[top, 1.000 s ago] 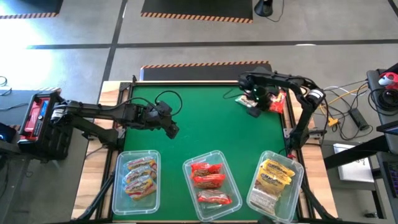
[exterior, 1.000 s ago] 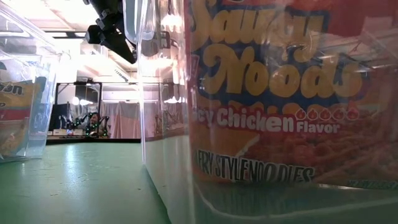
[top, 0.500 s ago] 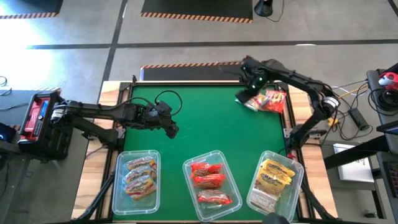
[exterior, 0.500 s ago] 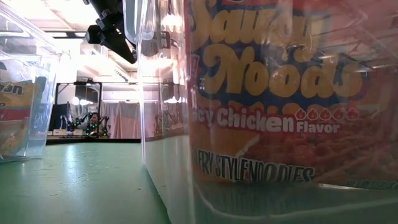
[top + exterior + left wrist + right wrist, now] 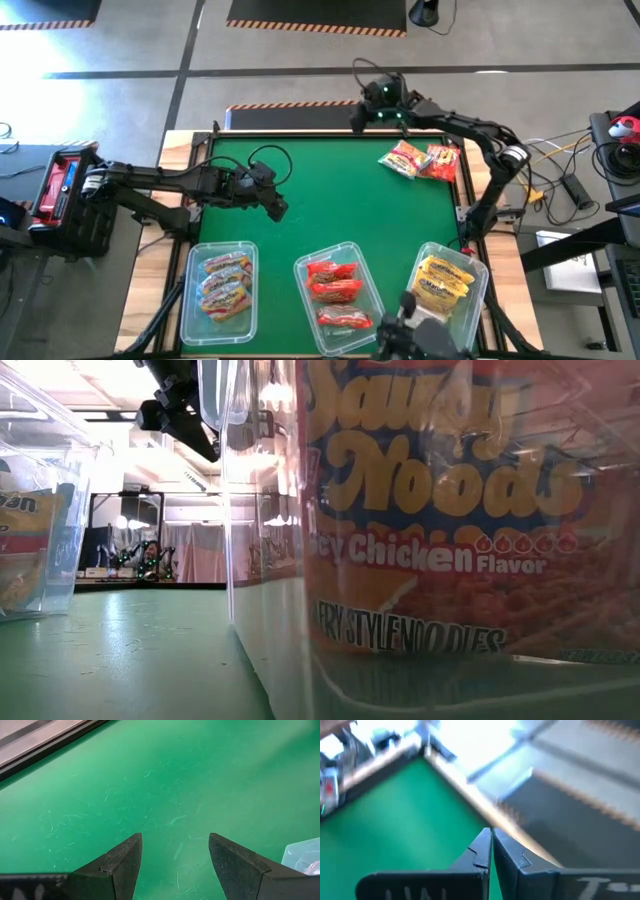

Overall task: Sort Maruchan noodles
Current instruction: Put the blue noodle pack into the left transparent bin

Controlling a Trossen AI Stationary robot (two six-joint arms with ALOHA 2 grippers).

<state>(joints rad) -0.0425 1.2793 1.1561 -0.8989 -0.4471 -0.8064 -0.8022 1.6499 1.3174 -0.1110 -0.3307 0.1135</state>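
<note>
Red-yellow noodle packets [image 5: 421,161] just beside shut right pincer [image 5: 362,112], seemingly apart

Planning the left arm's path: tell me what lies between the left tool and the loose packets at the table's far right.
High view: only bare green table lies between the left tool and the loose packets.

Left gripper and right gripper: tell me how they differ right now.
The left gripper stands open above bare green mat, while the right gripper is shut with its fingers pressed together. The left gripper hangs over the table's left half near the bins; the right gripper is up at the far edge of the table. Both hold nothing.
</note>
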